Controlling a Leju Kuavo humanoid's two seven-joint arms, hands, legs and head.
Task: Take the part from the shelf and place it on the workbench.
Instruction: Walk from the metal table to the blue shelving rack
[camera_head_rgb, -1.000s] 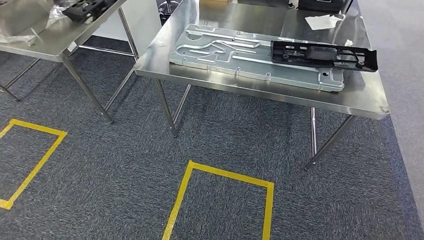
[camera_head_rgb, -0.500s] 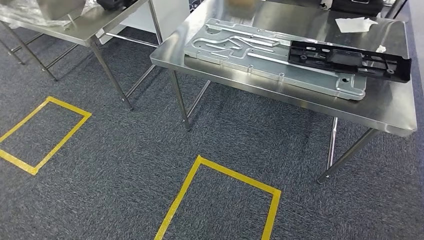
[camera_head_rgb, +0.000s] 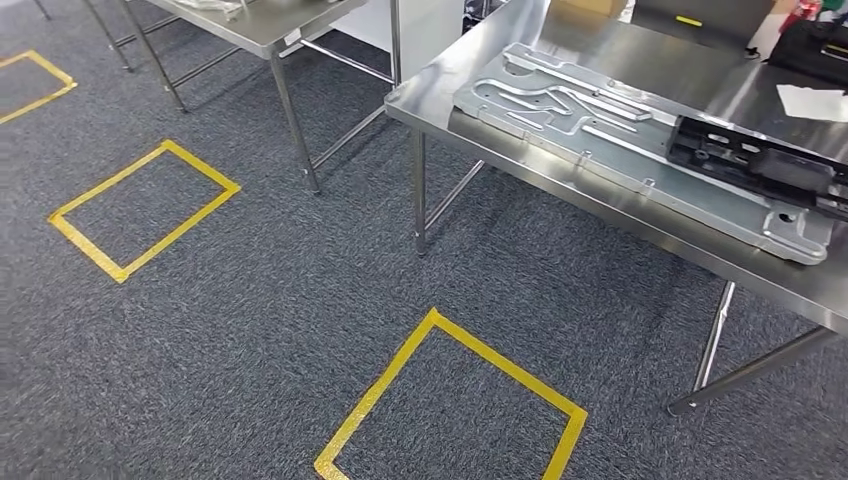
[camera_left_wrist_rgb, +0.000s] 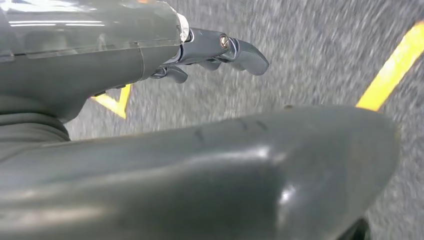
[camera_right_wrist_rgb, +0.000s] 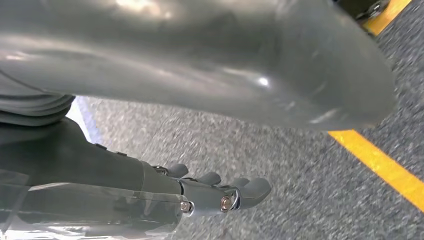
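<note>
Now whole scene shifted right: camera turned, things unmoved. Black part (camera_head_rgb: 765, 170) lies on grey metal plate (camera_head_rgb: 640, 150) near workbench (camera_head_rgb: 470, 125) front edge. Left hand (camera_left_wrist_rgb: 220, 50) and right hand (camera_right_wrist_rgb: 220, 195) hang over carpet (camera_head_rgb: 250, 330), fingers loosely apart, holding nothing.

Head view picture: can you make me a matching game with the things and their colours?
Things:
1. metal plate
2. plastic frame
3. tape square
4. paper sheet

Colours:
A. yellow
B. white
C. silver
D. black

Pairs: 1-C, 2-D, 3-A, 4-B
</note>
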